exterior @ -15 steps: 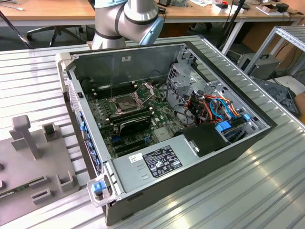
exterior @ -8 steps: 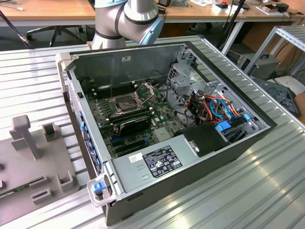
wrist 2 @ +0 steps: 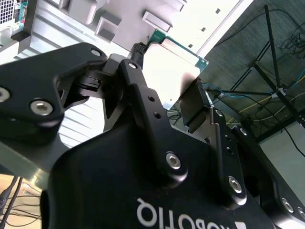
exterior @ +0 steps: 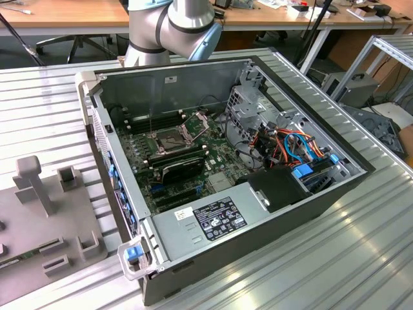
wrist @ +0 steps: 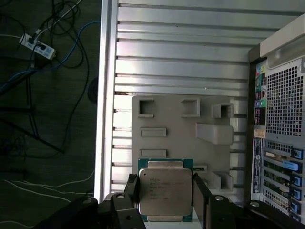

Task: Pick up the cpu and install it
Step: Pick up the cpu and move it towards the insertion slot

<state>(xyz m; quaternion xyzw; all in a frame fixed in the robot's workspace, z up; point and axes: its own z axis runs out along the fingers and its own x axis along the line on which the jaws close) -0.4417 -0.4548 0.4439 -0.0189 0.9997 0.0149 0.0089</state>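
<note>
First wrist view: cpu (wrist: 165,192) in pincer (wrist: 165,185)

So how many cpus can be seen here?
1: the cpu is clamped between the gripper's fingers, over the grey fixture plate. Whether the socket in the case holds another is unclear.

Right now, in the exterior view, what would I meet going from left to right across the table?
The grey fixture plate → blue latch on the open computer case → metal socket frame → orange and blue cables → bare ribbed table.
</note>
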